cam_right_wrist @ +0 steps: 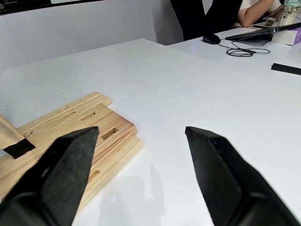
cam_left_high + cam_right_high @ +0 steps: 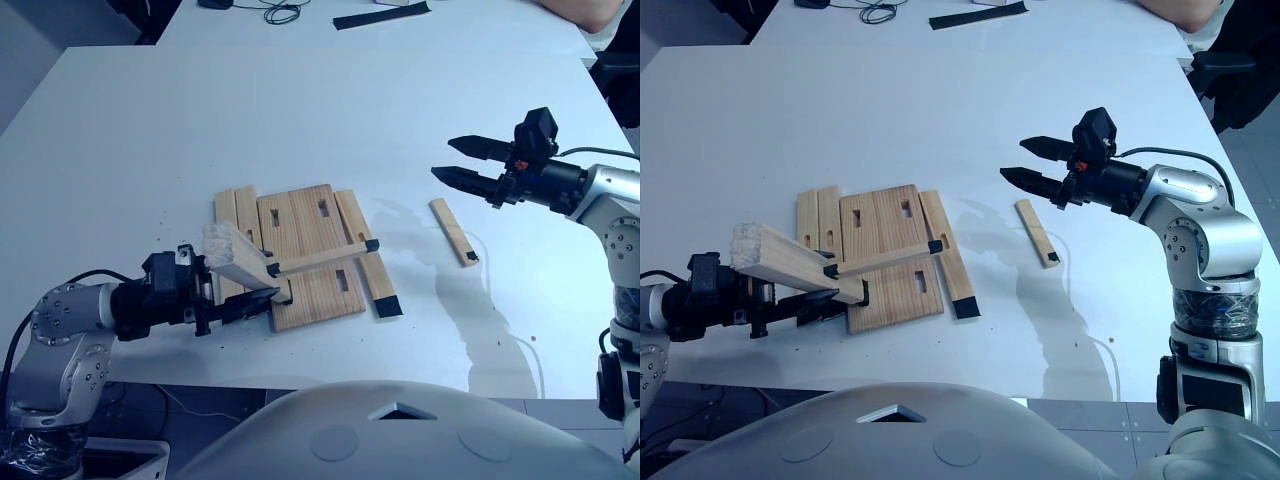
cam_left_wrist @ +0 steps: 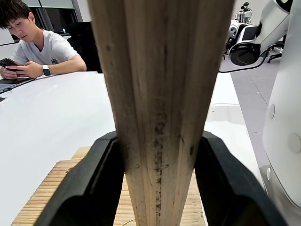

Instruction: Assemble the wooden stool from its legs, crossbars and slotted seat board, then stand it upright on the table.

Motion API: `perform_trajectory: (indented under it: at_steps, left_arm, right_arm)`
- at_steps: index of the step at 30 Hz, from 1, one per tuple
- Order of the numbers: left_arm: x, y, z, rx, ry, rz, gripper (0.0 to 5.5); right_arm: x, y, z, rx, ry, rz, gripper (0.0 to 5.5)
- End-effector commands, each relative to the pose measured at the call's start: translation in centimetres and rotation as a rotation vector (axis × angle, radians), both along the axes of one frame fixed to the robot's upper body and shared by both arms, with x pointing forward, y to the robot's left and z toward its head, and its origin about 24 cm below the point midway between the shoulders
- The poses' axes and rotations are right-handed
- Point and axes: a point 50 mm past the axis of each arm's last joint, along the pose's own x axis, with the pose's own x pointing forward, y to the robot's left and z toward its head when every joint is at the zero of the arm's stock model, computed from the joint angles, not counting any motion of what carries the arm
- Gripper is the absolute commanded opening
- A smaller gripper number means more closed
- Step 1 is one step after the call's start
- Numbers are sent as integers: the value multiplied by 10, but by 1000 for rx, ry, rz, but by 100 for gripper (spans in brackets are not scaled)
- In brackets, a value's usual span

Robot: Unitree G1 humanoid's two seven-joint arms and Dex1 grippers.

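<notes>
Left arm sits low at the near left edge of the table [image 2: 150,120], forearm angled in toward the middle. The left gripper [image 2: 250,300] is clamped on a wooden leg [image 2: 238,256], with a black finger pressed against each side. Right arm is up on the right side with the elbow bent and the forearm roughly level, pointing toward the robot's left; the right gripper [image 2: 446,158] hangs above the table, jaws spread wide, fingers [image 1: 66,169] well apart.
</notes>
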Motion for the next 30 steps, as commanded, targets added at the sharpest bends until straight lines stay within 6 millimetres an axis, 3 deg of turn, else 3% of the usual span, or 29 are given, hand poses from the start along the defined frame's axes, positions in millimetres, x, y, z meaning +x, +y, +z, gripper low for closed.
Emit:
perform_trajectory:
  at_steps: [1,11,22,30]
  left_arm:
    - [-6,7,-8,77,56,0,226]
    - [-18,15,-14,122,75,-20,226]
    - [-2,25,2,173,41,-72,226]
    - [0,30,3,201,44,-87,226]
  right_arm:
    - [-3,-1,3,3,-19,-8,338]
    - [-7,1,1,11,-26,-26,338]
    - [-16,2,-6,17,-29,-66,338]
    - [-18,2,-7,20,-39,-86,338]
